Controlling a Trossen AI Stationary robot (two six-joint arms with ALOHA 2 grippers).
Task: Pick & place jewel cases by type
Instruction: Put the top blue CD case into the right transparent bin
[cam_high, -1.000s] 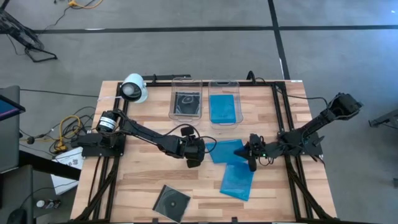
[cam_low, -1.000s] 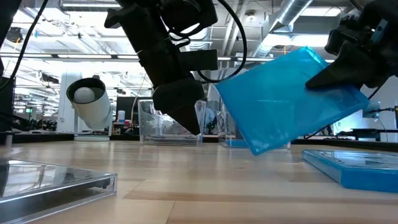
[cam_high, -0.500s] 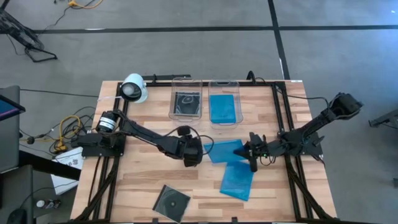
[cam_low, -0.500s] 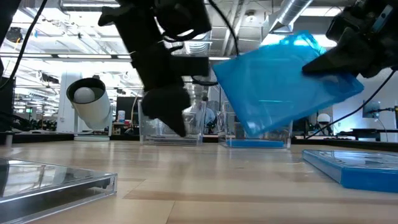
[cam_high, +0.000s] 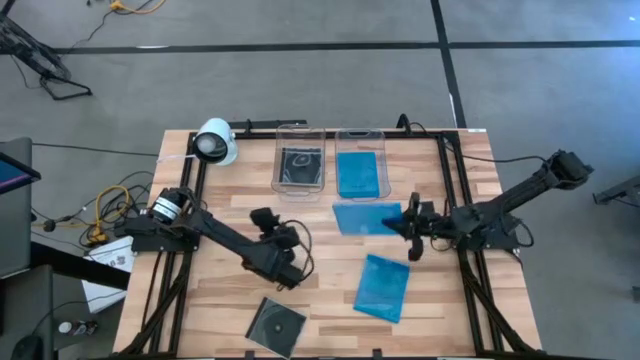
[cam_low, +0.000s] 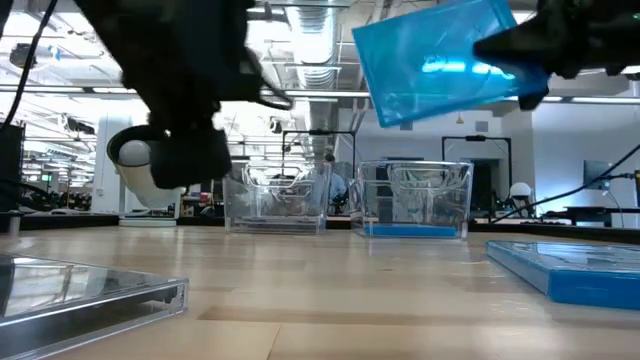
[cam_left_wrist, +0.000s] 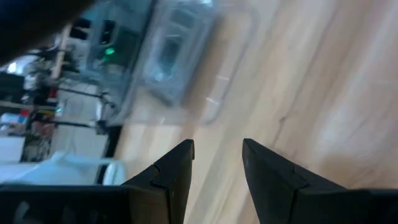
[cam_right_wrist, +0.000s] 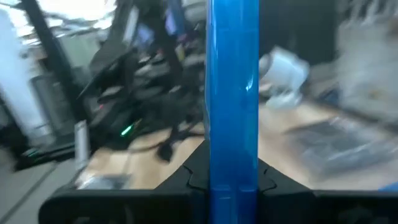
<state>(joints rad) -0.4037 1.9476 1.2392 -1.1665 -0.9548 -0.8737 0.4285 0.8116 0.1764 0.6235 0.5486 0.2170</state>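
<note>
The right gripper (cam_high: 411, 226) is clamped on the edge of a blue jewel case (cam_high: 366, 218), holding it clear of the surface (cam_high: 225, 190) just in front of the tub with blue cases (cam_high: 361, 164). In the low view the case (cam_low: 437, 58) hangs high, tilted, its free end drooping a little toward the tubs.

To do this step well, the case should probably be carried on over the blue tub, levelled so it lies flat with the one already inside, and lowered between the walls before the fingers let go (a tilted drop could catch the rim or leave it propped on edge). The grip is only on one edge, so a slow move would seem wise.

The right arm reaches in high from the surface's right side, forearm nearly level, wrist turned so the case is seen edge-on between the fingers (cam_right_wrist: 264, 177).

The left gripper (cam_high: 283, 271) holds nothing, its fingers (cam_left_wrist: 177, 171) parted a narrow way; the arm stretches low toward the near middle, beside the clear jewel case (cam_high: 277, 325). Another blue case (cam_high: 381, 287) lies flat to the right, and the tub with the clear case (cam_high: 300, 160) sits beside the blue one
</note>
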